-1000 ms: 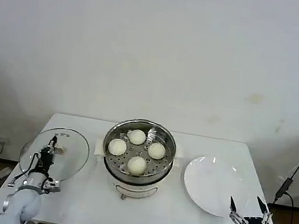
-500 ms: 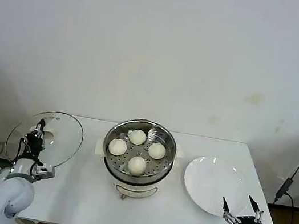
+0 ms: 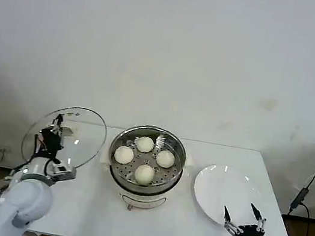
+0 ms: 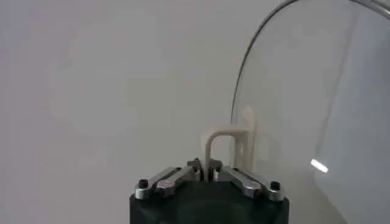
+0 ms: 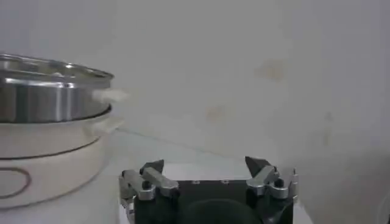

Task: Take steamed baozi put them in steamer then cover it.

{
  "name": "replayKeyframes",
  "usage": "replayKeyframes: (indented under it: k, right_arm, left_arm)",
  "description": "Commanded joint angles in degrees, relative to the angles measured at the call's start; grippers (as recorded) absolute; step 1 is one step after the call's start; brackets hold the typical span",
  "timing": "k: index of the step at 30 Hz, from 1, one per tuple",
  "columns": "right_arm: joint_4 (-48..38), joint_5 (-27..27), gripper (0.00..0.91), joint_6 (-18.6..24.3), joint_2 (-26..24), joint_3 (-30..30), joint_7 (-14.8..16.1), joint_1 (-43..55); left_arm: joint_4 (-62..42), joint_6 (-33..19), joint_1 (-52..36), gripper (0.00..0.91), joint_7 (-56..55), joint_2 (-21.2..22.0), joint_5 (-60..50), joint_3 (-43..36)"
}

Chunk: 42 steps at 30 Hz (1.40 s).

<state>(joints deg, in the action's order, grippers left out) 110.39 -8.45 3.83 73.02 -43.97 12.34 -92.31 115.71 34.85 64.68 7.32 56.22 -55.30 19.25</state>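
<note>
Left gripper (image 3: 56,129) clamped on cover (image 3: 66,136) handle, lid raised and tilted, just left of steamer (image 3: 147,158). Four steamed baozi (image 3: 143,173) already inside. Cover must travel rightward. Right gripper (image 3: 244,222) spread, empty, near worktop (image 3: 180,232) front, beside plate (image 3: 223,194).

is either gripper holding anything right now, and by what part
The left gripper holds the cover by its cream bar handle, jaws shut on it, lid raised left of the steamer. The right gripper is open and holds nothing.
</note>
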Motion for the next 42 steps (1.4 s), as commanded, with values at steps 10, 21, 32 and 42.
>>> replayKeyframes:
  k: [10,21,32,42]
  right_arm:
    - [-0.4,5.3,0.907,-0.4,1.5,2.9,-0.5,1.3]
    - [0.1,6.7,0.907,-0.4,2.7,4.1,-0.4,1.1]
    - [-0.5,6.3,0.907,0.0,2.7,4.6,-0.3,1.3]
    - [-0.7,6.3,0.907,0.3,2.9,4.7,-0.3,0.7]
  left_arm:
    - [-3.5,7.6,-14.9,0.000,16.4,19.1,-23.2,-21.2]
    - [-11.1,7.5,-17.7,0.000,16.8,27.5,-29.4,-24.7]
    - [-18.1,6.9,-17.3,0.000,15.8,29.3,-35.7,-25.0]
    - [-20.4,6.4,-17.4,0.000,16.0,30.5,-37.4,-25.6]
